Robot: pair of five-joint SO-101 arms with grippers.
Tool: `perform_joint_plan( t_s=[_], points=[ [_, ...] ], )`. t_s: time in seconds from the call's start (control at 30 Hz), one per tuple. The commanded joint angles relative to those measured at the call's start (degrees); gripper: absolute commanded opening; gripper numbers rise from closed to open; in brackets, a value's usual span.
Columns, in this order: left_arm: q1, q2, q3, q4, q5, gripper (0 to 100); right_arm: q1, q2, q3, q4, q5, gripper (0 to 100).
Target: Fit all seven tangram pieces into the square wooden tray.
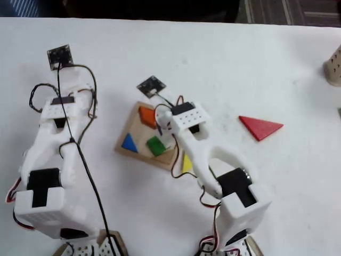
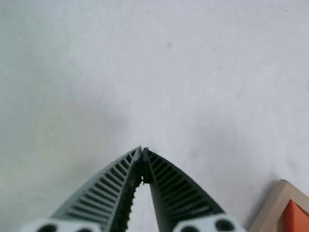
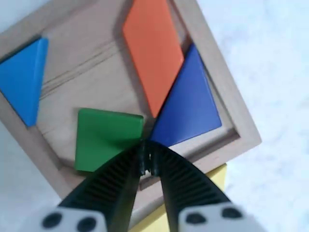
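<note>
Nearest the overhead camera, the right arm point(image 1: 198, 150) leans over the square wooden tray point(image 1: 136, 127); a yellow piece point(image 1: 187, 163) lies just beside its rim, a red triangle point(image 1: 260, 127) well apart on the white tabletop point(image 1: 213, 58). Left end effector point(image 2: 143, 153), tips pressed together on nothing, hovers over bare tabletop. Right end effector point(image 3: 146, 155), closed and empty, points where green square point(image 3: 107, 137) meets dark blue triangle point(image 3: 189, 104), likely to nudge them snug.

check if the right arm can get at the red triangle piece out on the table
Probably yes: the flat red triangle piece lies alone on the white table beside the right arm, nothing between them.
</note>
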Motion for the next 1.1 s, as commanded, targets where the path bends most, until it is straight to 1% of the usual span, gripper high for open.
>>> perform_joint_plan(
  t_s=[0.0, 0.17, 0.57, 0.63, 0.73, 0.87, 0.97, 1.07],
  points=[
    [0.04, -0.48, -2.64, -1.14, 0.0, 2, 2.15, 0.04, -1.67, -0.57, -0.18, 1.8],
    [0.04, -0.48, -2.55, -1.14, 0.0, 2, 4.26, 0.04, -1.85, -0.75, -0.09, 1.8],
    [0.04, -0.48, -2.64, -1.14, 0.0, 2, 4.35, -1.54, -8.88, 4.88, -0.62, 1.8],
    [0.04, -0.48, -2.64, -1.23, 0.0, 2, 4.0, -3.65, -9.14, 4.44, -3.25, 1.8],
    [0.04, -0.48, -2.64, -1.32, 0.0, 2, 1.63, -5.67, -8.53, 1.71, -6.15, 1.8],
    [0.04, -0.48, -2.64, -1.32, 0.0, 2, -1.45, -3.91, -4.31, -4.79, -6.07, 1.8],
    [0.04, -0.48, -2.64, -1.32, 0.0, 2, -1.71, -1.19, -3.08, -8.48, -5.98, 1.8],
    [0.04, -0.48, -2.64, -1.23, 0.0, 2, 0.04, 1.54, -3.52, -8.57, -5.98, 1.8]
  ],
)
